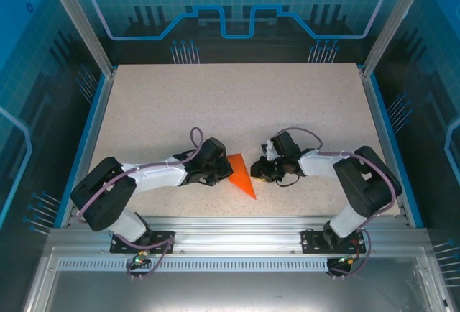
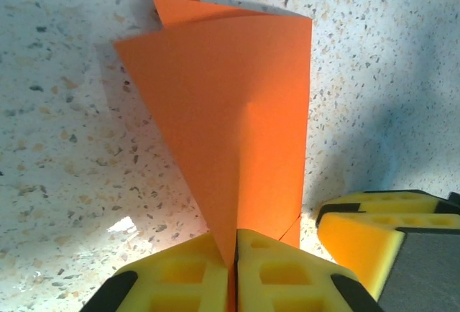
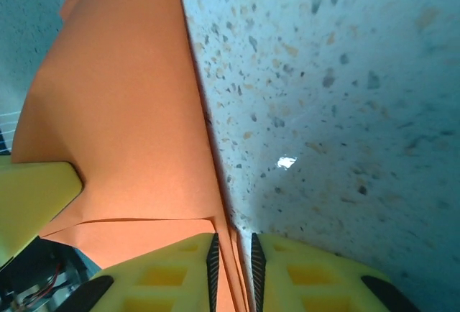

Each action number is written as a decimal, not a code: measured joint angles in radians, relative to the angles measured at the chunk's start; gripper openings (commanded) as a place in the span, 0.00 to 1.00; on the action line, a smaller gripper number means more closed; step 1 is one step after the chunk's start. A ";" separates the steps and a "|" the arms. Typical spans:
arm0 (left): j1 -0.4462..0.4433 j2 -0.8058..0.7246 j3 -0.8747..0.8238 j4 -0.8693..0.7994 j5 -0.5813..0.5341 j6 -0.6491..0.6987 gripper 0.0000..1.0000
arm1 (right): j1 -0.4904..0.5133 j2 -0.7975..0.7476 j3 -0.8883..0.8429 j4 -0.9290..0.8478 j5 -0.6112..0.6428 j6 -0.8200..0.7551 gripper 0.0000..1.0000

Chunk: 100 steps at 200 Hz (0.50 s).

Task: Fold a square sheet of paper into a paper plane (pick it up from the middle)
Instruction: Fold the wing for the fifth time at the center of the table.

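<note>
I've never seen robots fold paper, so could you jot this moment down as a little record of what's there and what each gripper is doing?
Object: folded orange paper, pointed, between the two grippers
Surface: speckled table
Left gripper: shut on the paper
Right gripper: jaws narrowly around a paper edge; grip unclear
</note>
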State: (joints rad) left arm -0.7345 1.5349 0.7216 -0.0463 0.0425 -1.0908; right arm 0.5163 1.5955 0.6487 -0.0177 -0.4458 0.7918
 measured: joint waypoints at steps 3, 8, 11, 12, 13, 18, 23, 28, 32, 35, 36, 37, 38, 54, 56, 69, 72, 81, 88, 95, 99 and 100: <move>0.000 0.000 0.003 -0.002 0.000 0.000 0.10 | 0.000 -0.011 0.000 -0.006 0.009 -0.004 0.29; 0.000 0.000 0.007 -0.008 0.000 0.001 0.10 | 0.000 -0.031 0.000 -0.014 0.021 -0.019 0.32; 0.000 0.000 0.009 -0.010 0.000 0.001 0.09 | 0.000 -0.045 -0.001 -0.019 0.030 -0.024 0.33; 0.000 0.000 0.010 -0.011 0.000 0.001 0.09 | 0.000 -0.051 -0.001 -0.019 0.032 -0.031 0.33; 0.000 0.000 0.010 -0.012 0.000 0.001 0.09 | 0.000 -0.054 -0.002 -0.019 0.033 -0.034 0.34; 0.000 0.000 0.013 -0.014 0.000 0.002 0.09 | 0.001 -0.081 -0.005 -0.023 0.047 -0.047 0.35; 0.000 0.000 0.015 -0.019 0.000 0.001 0.09 | 0.002 -0.110 -0.010 -0.027 0.058 -0.061 0.36; 0.000 0.000 0.017 -0.025 0.000 0.001 0.09 | 0.005 -0.136 -0.014 -0.028 0.069 -0.077 0.36; 0.000 0.000 0.018 -0.027 0.000 0.001 0.09 | 0.010 -0.161 -0.019 -0.031 0.085 -0.093 0.35; 0.000 0.000 0.018 -0.029 0.000 0.001 0.09 | 0.013 -0.177 -0.022 -0.032 0.091 -0.103 0.35; 0.000 0.000 0.018 -0.029 0.000 0.001 0.09 | 0.015 -0.181 -0.023 -0.033 0.093 -0.105 0.35; 0.001 0.000 0.019 -0.030 0.000 0.001 0.09 | 0.016 -0.185 -0.023 -0.034 0.098 -0.109 0.35; 0.001 0.000 0.019 -0.031 0.001 0.001 0.09 | 0.019 -0.192 -0.025 -0.035 0.104 -0.113 0.35; 0.001 0.000 0.023 -0.043 0.002 0.001 0.09 | 0.061 -0.255 -0.038 -0.045 0.153 -0.167 0.39; 0.001 0.000 0.024 -0.046 0.003 0.001 0.09 | 0.066 -0.259 -0.039 -0.045 0.157 -0.172 0.40; 0.002 0.002 0.031 -0.055 0.007 0.001 0.09 | 0.117 -0.280 -0.050 -0.050 0.202 -0.210 0.49; 0.002 0.002 0.032 -0.055 0.007 0.001 0.09 | 0.131 -0.282 -0.053 -0.051 0.217 -0.224 0.49; 0.003 0.004 0.038 -0.059 0.008 0.001 0.07 | 0.179 -0.284 -0.059 -0.056 0.264 -0.249 0.48; 0.004 0.005 0.042 -0.062 0.009 0.000 0.07 | 0.222 -0.284 -0.061 -0.066 0.305 -0.266 0.47; 0.005 0.005 0.043 -0.061 0.012 0.001 0.07 | 0.275 -0.283 -0.062 -0.075 0.354 -0.282 0.45; 0.005 0.005 0.045 -0.062 0.012 0.001 0.07 | 0.302 -0.283 -0.062 -0.076 0.383 -0.291 0.44; 0.005 0.005 0.045 -0.062 0.013 0.001 0.07 | 0.306 -0.283 -0.062 -0.076 0.389 -0.293 0.44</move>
State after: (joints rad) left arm -0.7300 1.5402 0.7662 -0.1081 0.0551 -1.0901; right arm 0.8227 1.3128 0.5865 -0.0933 -0.0566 0.4992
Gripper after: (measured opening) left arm 0.078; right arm 0.465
